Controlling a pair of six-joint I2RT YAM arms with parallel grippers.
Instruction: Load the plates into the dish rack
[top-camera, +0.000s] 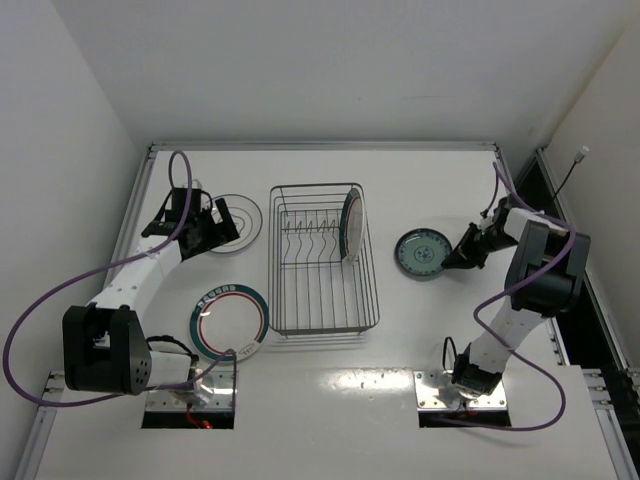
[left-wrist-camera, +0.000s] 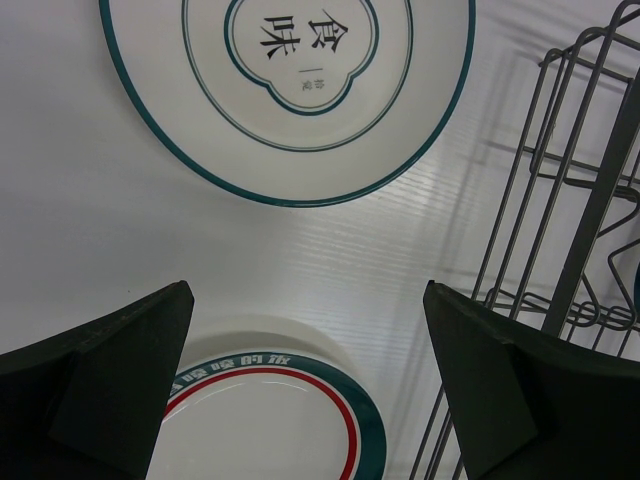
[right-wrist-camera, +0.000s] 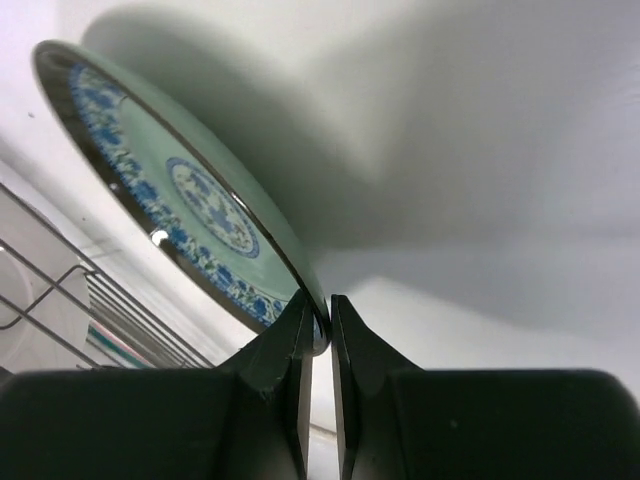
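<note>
Four plates are sharing the counter (top-camera: 420, 340) with one wire dish rack (top-camera: 320, 295) and two grippers. Two are white with green rims: one green-rimmed plate (top-camera: 352, 225) is standing in the rack, between the two grippers, and a second green-rimmed plate (top-camera: 230, 322) is lying on the near side of the left gripper (top-camera: 208, 234). One dark-ringed white plate (top-camera: 242, 222) is lying just ahead of that gripper. One teal patterned plate (right-wrist-camera: 190, 200) is sitting pinched at its rim in the right gripper (right-wrist-camera: 318, 310).

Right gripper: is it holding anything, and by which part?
Yes. The right gripper pinches the teal plate by its rim.
</note>
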